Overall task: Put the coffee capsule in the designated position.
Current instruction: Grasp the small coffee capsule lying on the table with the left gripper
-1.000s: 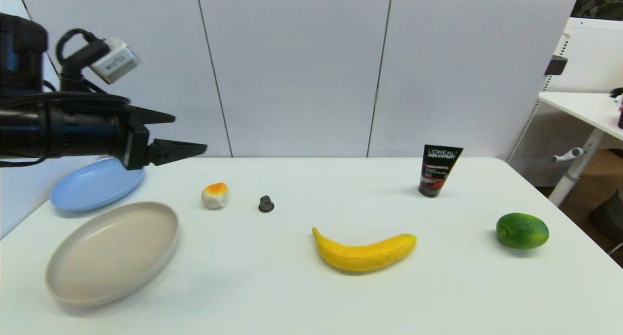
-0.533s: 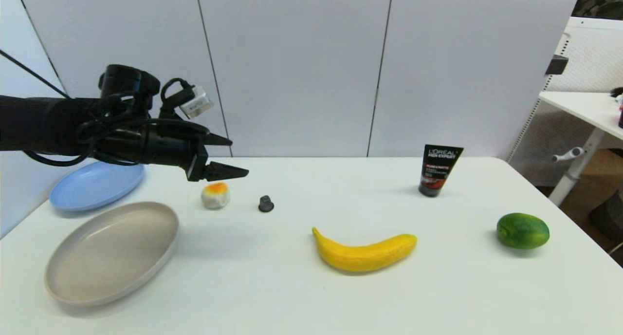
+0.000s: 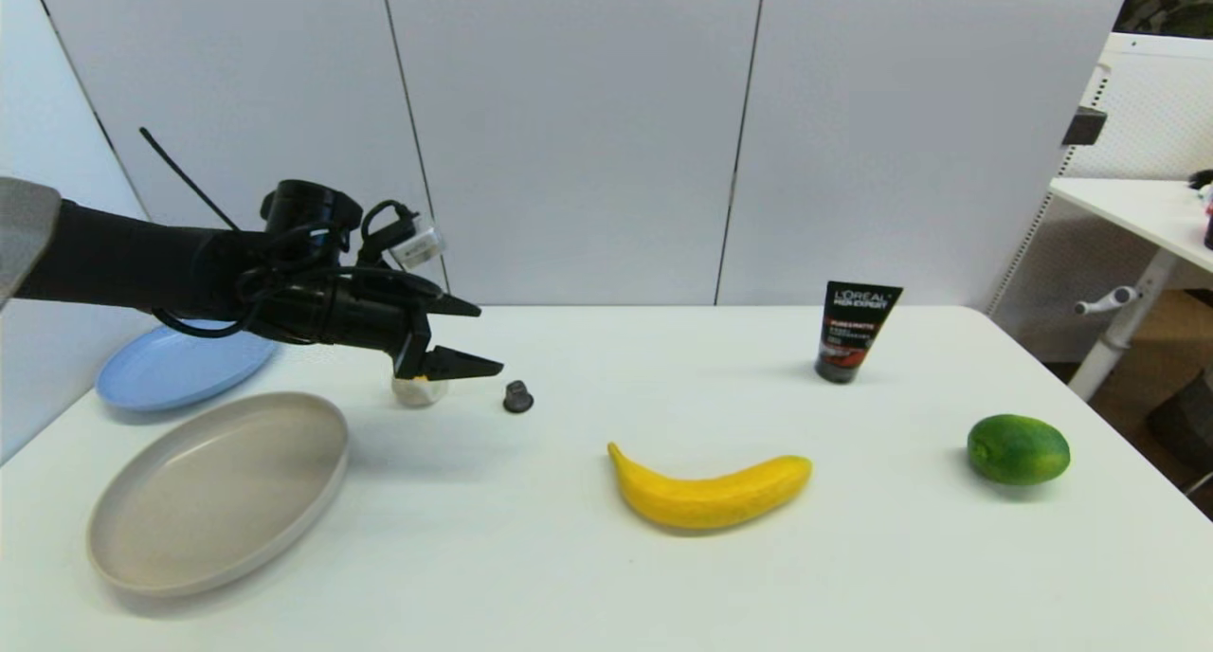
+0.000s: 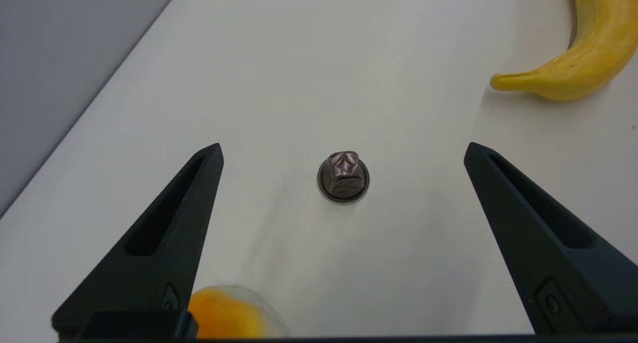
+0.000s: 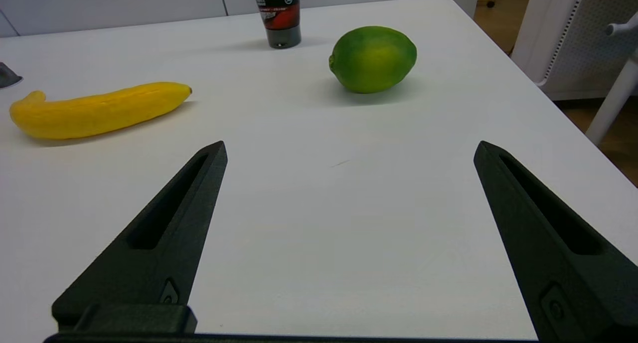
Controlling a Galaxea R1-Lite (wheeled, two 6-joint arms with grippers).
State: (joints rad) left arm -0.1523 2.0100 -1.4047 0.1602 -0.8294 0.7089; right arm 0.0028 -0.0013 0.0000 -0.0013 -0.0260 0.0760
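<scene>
at left of frame: grey plate (image 3: pixel 218 491) and blue plate (image 3: pixel 180 366), both bare. "l'oreal men expert" on tube (image 3: pixel 855 332). left end effector (image 3: pixel 474 337) spread wide, beside coffee capsule (image 3: pixel 517 397) at centre-left of desk (image 3: pixel 606 557); right end effector (image 5: pixel 349 151) spread too.

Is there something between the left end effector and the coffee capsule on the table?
No. In the left wrist view, only bare table lies between the open left end effector and the coffee capsule.

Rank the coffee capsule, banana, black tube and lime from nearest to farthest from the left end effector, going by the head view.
From the left end effector, open above the table:
1. Coffee capsule, just beyond its fingertips.
2. Banana, mid-table, toward the robot.
3. Black tube, standing toward the far edge on the right.
4. Lime, far right.
</scene>
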